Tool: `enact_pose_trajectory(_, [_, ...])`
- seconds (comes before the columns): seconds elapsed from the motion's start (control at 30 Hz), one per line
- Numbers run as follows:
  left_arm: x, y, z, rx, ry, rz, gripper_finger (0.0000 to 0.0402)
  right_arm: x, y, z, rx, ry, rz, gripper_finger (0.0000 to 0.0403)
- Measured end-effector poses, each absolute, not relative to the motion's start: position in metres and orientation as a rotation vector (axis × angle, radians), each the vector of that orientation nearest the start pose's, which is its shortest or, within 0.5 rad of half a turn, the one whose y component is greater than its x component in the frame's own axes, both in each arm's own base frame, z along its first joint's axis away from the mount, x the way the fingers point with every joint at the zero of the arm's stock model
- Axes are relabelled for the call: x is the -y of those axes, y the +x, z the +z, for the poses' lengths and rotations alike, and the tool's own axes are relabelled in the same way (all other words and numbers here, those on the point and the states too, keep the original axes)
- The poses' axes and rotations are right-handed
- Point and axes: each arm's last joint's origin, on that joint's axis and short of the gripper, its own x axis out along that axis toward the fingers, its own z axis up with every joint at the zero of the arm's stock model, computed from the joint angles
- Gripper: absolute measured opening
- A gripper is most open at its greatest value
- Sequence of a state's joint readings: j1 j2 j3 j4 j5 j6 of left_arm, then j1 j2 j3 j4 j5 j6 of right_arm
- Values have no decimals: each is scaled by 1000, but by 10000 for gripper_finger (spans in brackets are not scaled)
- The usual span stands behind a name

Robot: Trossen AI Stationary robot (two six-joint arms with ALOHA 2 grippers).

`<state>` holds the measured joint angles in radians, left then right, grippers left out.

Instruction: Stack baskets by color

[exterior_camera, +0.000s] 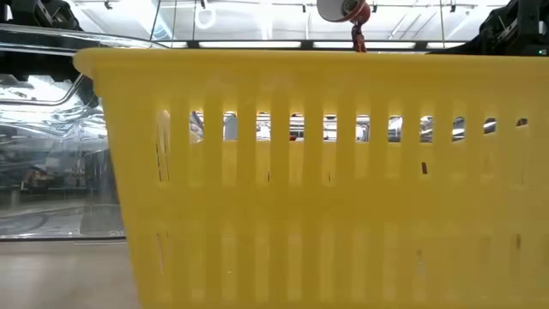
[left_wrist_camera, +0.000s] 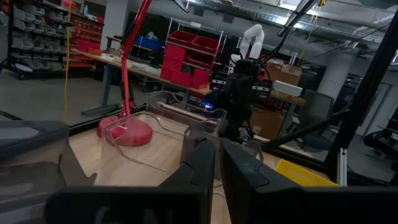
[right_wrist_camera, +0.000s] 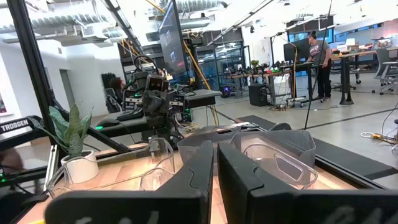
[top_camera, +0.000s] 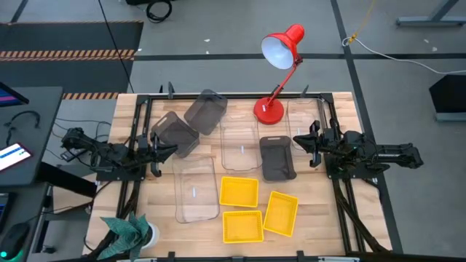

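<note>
Nine baskets lie about the red desk lamp (top_camera: 280, 65), whose round base stands at the table's far edge. Two dark grey baskets (top_camera: 205, 113) lie side by side just to the left of that base, and a third dark grey basket (top_camera: 277, 157) sits just in front of the base. One clear basket (top_camera: 239, 148) lies between the grey ones in front of the lamp, another (top_camera: 302, 116) is to its right, and a third clear basket (top_camera: 196, 190) lies farther toward the table's near edge. Three yellow baskets (top_camera: 239, 191) cluster well in front of the lamp; in the low view one of them (exterior_camera: 326, 172) fills nearly the whole picture.

The left gripper (top_camera: 162, 149) hovers left of the lamp, beside the grey pair, its fingers (left_wrist_camera: 199, 168) nearly together with only a thin slit between them and nothing held. The right gripper (top_camera: 300, 142) hovers right of the lamp, fingers (right_wrist_camera: 202, 168) likewise almost closed and empty.

The only readable writing is "TROSSEN" (right_wrist_camera: 13, 126) on a dark frame bar in the right wrist view.
</note>
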<state>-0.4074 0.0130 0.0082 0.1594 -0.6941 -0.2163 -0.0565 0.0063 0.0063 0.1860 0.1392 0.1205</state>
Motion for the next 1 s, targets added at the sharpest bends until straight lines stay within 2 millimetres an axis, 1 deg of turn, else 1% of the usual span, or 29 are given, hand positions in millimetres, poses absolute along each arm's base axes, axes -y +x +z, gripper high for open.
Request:
enact_pose_trajectory(0.2, [19,90,180,167,-308,270,37,9,95,183,197,128,-184,29])
enact_pose_trajectory(0.33, [19,90,180,190,-447,255,38,9,95,183,197,128,-183,29])
enact_pose_trajectory(0.43, [20,91,179,174,-531,195,35,9,95,183,197,127,-183,29])
enact_pose_trajectory(0.57, [21,91,178,153,-444,176,31,9,95,183,197,127,-183,29])
enact_pose_trajectory(0.67, [21,91,179,164,-426,176,30,9,95,183,197,128,-184,29])
enact_pose_trajectory(0.8, [22,91,178,148,-422,164,34,9,95,183,197,127,-184,29])
enact_pose_trajectory(0.93, [24,91,178,134,-447,77,35,9,95,183,197,127,-184,29])
enact_pose_trajectory(1.0, [24,91,178,139,-498,68,32,9,95,183,197,127,-183,29])
